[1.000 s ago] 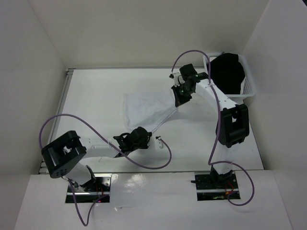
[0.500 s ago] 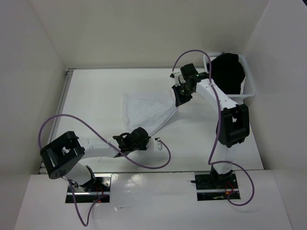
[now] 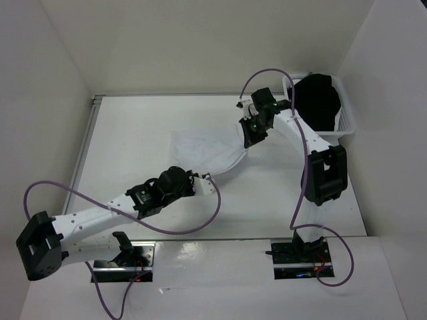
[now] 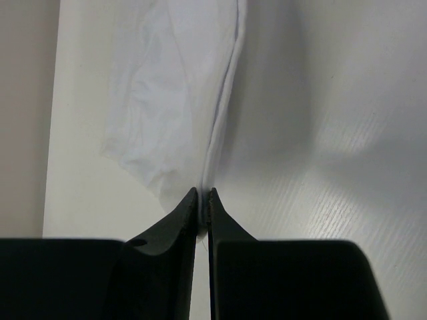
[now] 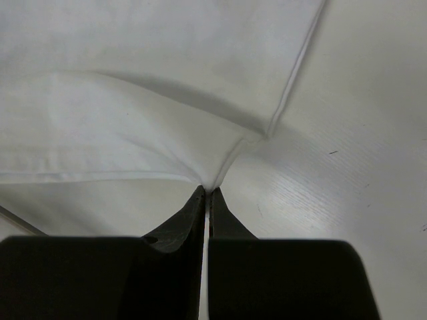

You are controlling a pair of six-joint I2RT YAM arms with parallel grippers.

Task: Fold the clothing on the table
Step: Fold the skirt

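The clothing (image 3: 200, 148), thin, white and wrinkled, lies on the table (image 3: 133, 127) a little past its middle. One corner stretches toward the near side, where my left gripper (image 3: 199, 179) is shut on it. In the left wrist view the left gripper (image 4: 204, 195) pinches the hemmed edge of the clothing (image 4: 173, 100), which hangs away in folds. My right gripper (image 3: 248, 141) is shut on the garment's right corner. The right wrist view shows that gripper (image 5: 208, 191) closed on a raised peak of the clothing (image 5: 133, 107).
A white slotted basket (image 3: 348, 120) holding a black garment (image 3: 317, 100) stands at the far right corner. A metal rail (image 3: 84, 157) runs along the table's left edge. White walls close in on three sides. Purple cables loop from both arms.
My left gripper closed on the clothing's near corner and carried it a little forward and left. The left arm has stretched out and risen. The right gripper kept its place and its hold.
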